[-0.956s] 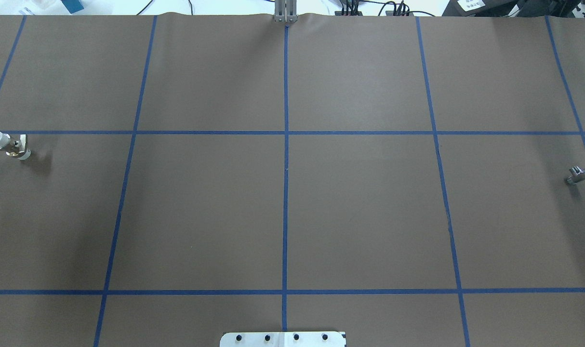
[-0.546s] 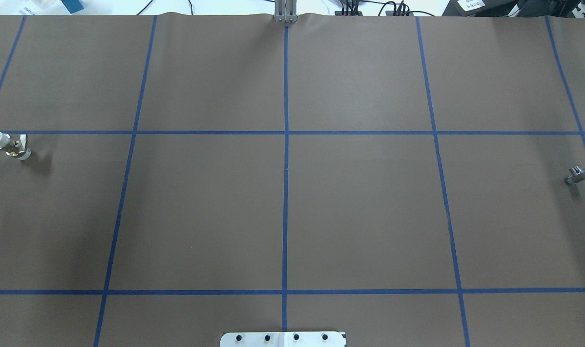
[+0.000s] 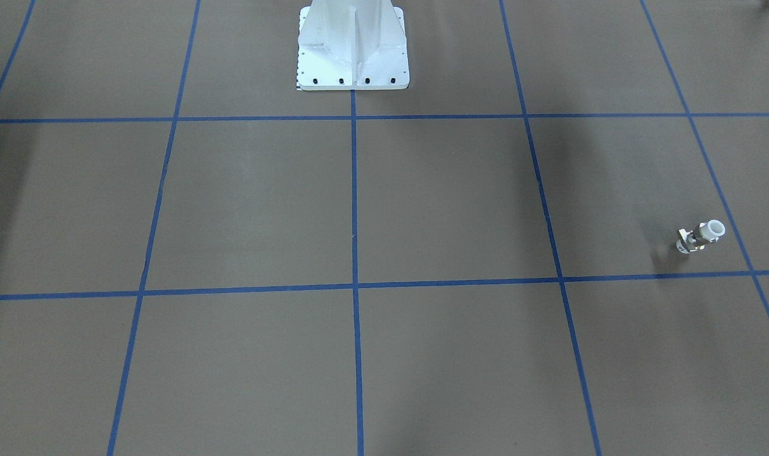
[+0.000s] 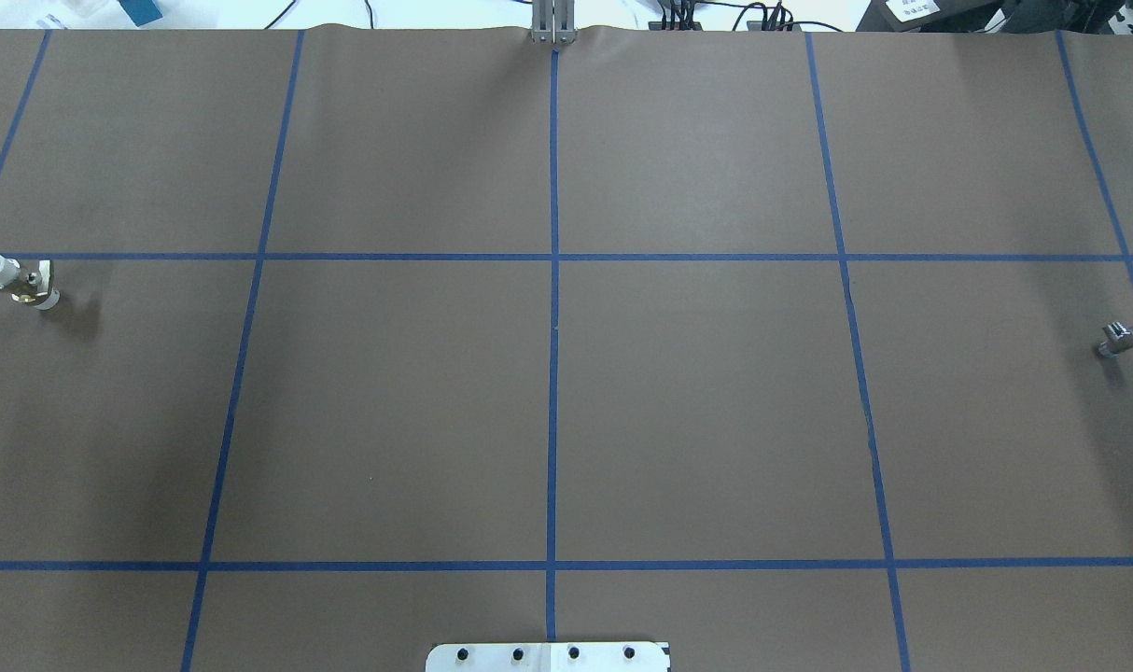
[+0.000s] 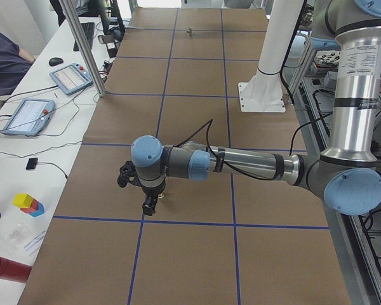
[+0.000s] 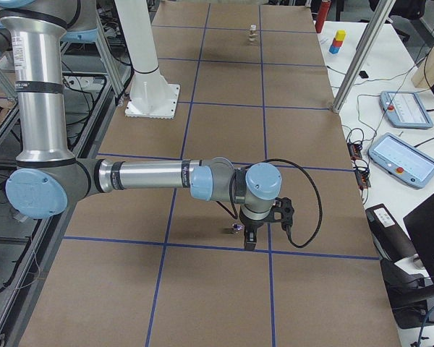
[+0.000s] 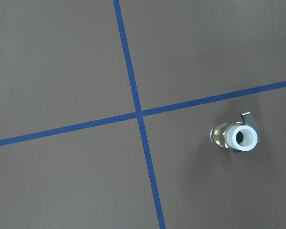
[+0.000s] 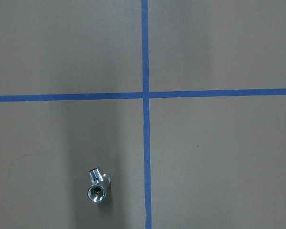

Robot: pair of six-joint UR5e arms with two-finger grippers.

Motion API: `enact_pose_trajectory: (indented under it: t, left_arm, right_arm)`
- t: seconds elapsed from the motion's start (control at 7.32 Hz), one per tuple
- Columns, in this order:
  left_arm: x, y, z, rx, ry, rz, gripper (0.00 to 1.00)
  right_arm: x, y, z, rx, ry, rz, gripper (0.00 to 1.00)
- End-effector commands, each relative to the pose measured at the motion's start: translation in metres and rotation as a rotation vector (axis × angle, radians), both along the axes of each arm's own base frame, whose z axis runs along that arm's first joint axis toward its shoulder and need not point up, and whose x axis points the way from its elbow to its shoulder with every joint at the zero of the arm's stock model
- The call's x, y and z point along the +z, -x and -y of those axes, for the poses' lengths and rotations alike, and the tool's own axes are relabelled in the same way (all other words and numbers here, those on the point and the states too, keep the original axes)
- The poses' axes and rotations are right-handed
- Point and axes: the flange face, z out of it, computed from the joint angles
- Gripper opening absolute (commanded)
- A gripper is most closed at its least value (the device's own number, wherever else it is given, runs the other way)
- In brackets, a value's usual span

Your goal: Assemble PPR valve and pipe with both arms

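Overhead exterior view: the PPR valve (image 4: 16,283) stands at the counter's (image 4: 389,401) far left and the pipe (image 4: 1122,338) lies at its far right, well apart, neither one gripped. The side cameras show you the left pincer (image 5: 150,206) low near the valve and the right pincer (image 6: 251,242) just beside the pipe; whether either is spread or pressed together cannot be told. This looks like the approach. Next, you would centre each pincer over its part, then lower and close.
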Motion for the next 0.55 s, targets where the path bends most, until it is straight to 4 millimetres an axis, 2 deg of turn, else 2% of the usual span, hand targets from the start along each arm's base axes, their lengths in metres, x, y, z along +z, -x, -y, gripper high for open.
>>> enact_pose_trajectory:
  t: [0.0,0.14,0.41]
  left_arm:
    - [-0.007,-0.002,0.001,0.003,-0.019,-0.006,1.0]
    - [-0.006,-0.002,0.002,0.003,-0.015,-0.005,1.0]
    - [-0.027,-0.002,0.013,0.001,-0.054,-0.004,1.0]
  right_arm:
    - [-0.006,0.0,0.002,0.003,-0.009,-0.001,1.0]
    - [-0.01,0.0,0.004,0.002,-0.019,-0.001,1.0]
    - [-0.015,0.0,0.007,0.002,-0.027,0.002,1.0]
